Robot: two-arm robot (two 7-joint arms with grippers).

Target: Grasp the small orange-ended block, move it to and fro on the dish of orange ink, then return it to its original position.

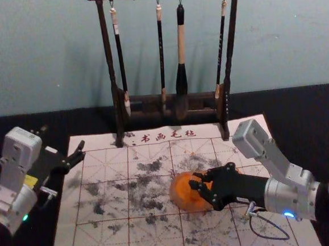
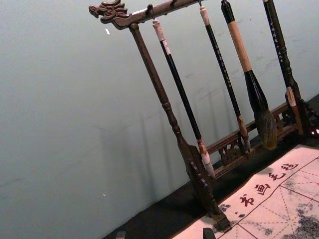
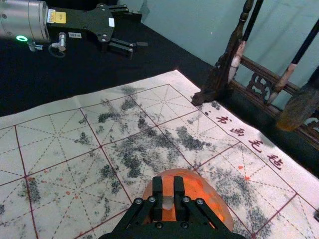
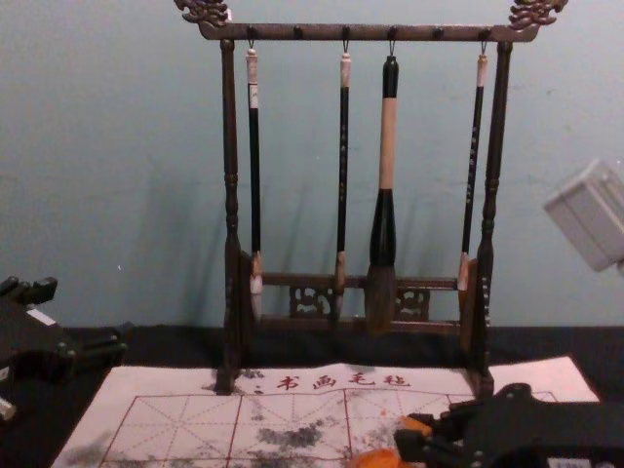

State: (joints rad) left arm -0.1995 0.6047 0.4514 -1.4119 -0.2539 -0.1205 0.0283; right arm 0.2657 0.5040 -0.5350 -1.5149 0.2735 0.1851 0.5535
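My right hand [image 3: 168, 185], five o'clock, seems clamped on small block [image 3: 168, 202] over orange-ink dish [image 1: 183, 197]; strokes, return likely remain. Left hand [image 1: 83, 151], nine o'clock, apart.

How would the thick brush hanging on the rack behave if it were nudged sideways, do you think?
The thick brush would probably swing, since it hangs by a loop from the rack. Its straight handle looks stiff, while the fine-haired bristles would likely bend.
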